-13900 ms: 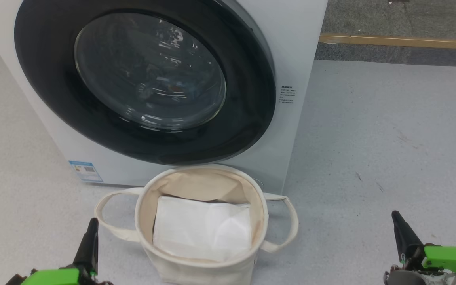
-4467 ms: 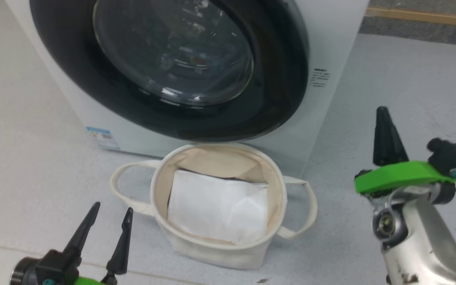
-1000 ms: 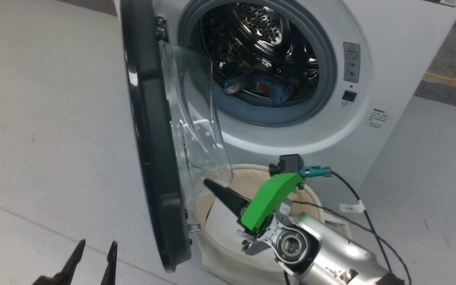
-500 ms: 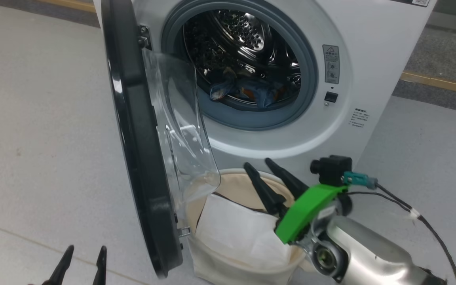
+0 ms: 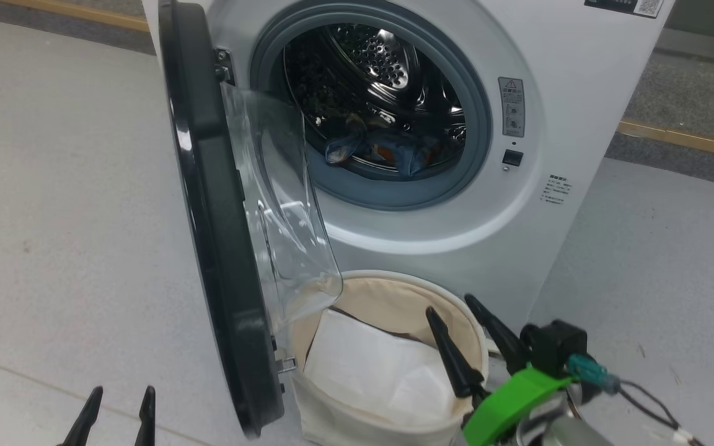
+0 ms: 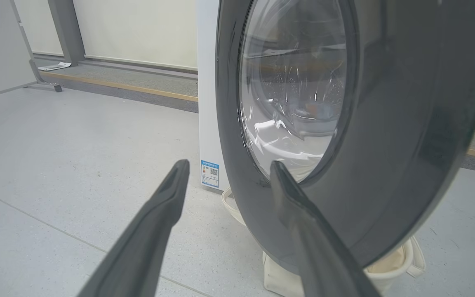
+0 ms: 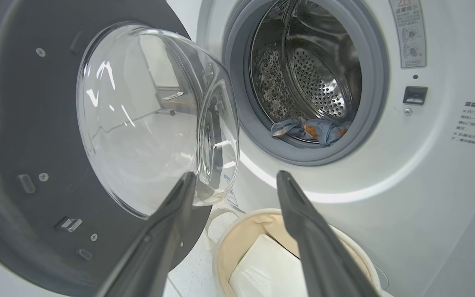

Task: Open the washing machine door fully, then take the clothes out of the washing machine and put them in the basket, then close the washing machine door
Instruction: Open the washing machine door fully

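Floor: pale grey speckled floor (image 5: 53, 186) carries everything, and a yellow strip runs along its far edge.
Washing machine: the white washing machine (image 5: 580, 93) stands toward that far edge, its mouth facing the robot.
Door: the washing machine door (image 5: 208, 248) is swung out on its left hinges, roughly square to the machine's front. Its glass bowl hangs over the basket's left rim. It may need more swing to count as fully open.
Clothes: the clothes (image 5: 388, 152) lie low in the steel drum (image 5: 394, 56), just behind the grey gasket (image 5: 481, 124), with their long axis across the mouth.
Basket: the basket (image 5: 388, 300) sits on the floor just below the mouth and holds a white liner (image 5: 369, 371), no clothes yet.
Right pincer: the right pincer (image 5: 450, 305) has its fingers apart and empty, above the basket's right rim, tips aimed up toward the mouth.
Left pincer: the left pincer (image 5: 122, 391) has its fingers apart and empty, low near the floor's near edge, outside the door.
Key relation: the clothes lie up and ahead of the right pincer with nothing between. The door blocks the left pincer, so the right arm is nearer.
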